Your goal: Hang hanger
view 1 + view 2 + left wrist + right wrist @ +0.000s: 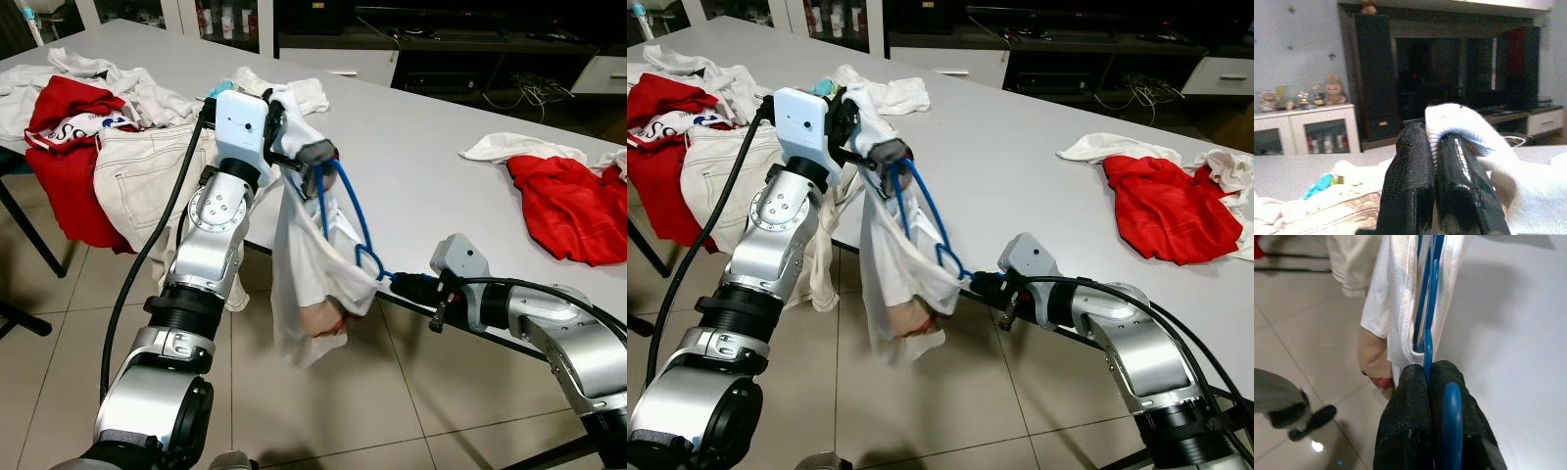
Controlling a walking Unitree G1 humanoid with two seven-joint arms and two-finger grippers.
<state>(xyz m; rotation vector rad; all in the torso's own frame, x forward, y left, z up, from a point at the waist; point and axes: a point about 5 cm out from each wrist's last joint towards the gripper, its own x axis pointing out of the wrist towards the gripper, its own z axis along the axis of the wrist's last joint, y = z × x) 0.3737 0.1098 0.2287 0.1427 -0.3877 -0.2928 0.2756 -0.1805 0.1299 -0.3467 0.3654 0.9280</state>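
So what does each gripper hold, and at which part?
Left gripper pinches the white garment at its top edge; right gripper grips the blue hanger at its hook end.

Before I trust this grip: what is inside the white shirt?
A blue hanger runs inside the white shirt, its end pinched by the right tool. Its lower part is covered by cloth.
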